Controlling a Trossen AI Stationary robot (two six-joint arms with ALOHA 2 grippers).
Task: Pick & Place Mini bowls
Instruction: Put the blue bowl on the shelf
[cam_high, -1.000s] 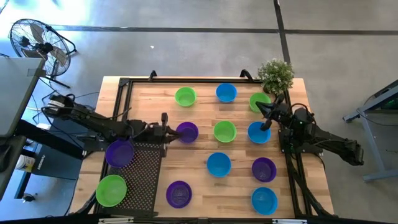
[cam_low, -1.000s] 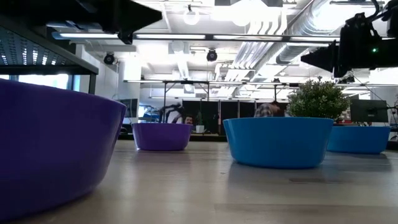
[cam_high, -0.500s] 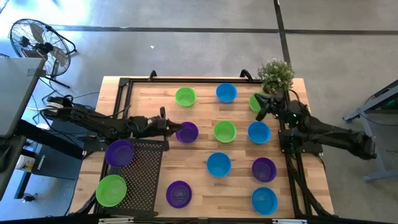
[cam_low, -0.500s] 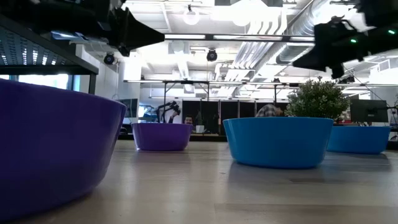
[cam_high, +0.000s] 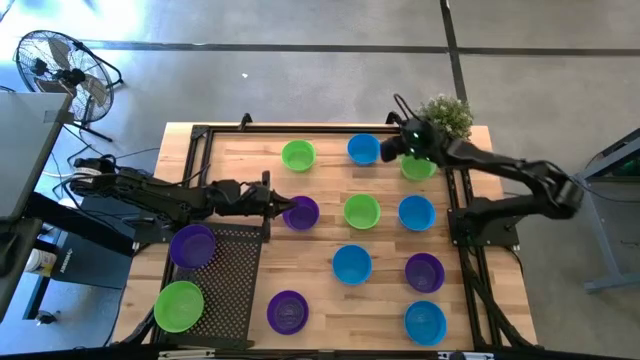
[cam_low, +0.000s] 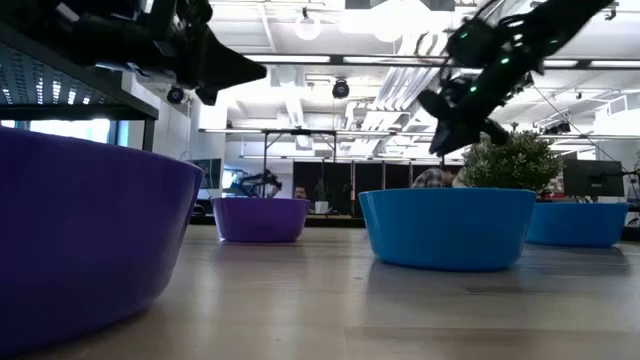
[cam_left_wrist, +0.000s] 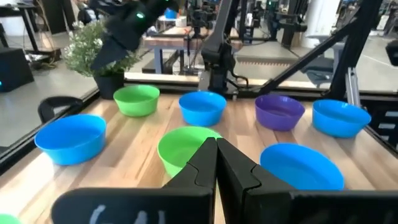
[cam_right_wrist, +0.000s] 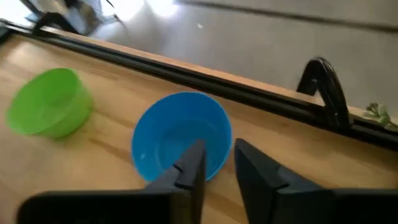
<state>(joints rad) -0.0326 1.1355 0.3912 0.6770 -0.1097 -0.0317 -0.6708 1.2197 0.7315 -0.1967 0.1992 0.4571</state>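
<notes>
Mini bowls in purple, green and blue stand on their bases on the wooden table. My left gripper (cam_high: 281, 207) is shut and hovers by the left rim of a purple bowl (cam_high: 302, 212). In the left wrist view my left gripper (cam_left_wrist: 216, 146) points across a green bowl (cam_left_wrist: 186, 148). My right gripper (cam_high: 392, 150) is open at the far edge, between a blue bowl (cam_high: 363, 149) and a green bowl (cam_high: 418, 167). In the right wrist view my right gripper (cam_right_wrist: 217, 158) stands over that blue bowl's (cam_right_wrist: 180, 140) rim. In the low view both grippers hang well above the table.
A black mesh rack (cam_high: 232, 275) at the near left carries a purple bowl (cam_high: 193, 246) and a green bowl (cam_high: 178, 306). A potted plant (cam_high: 445, 117) stands at the far right corner, close to my right arm. Black frame rails (cam_high: 205, 135) border the table. People sit in the room beyond.
My right gripper has swung from the blue bowl at mid right toward the far edge and left, ending beside the far blue bowl. My left gripper has edged toward the purple bowl and come lower in the low view. No bowl has moved.
</notes>
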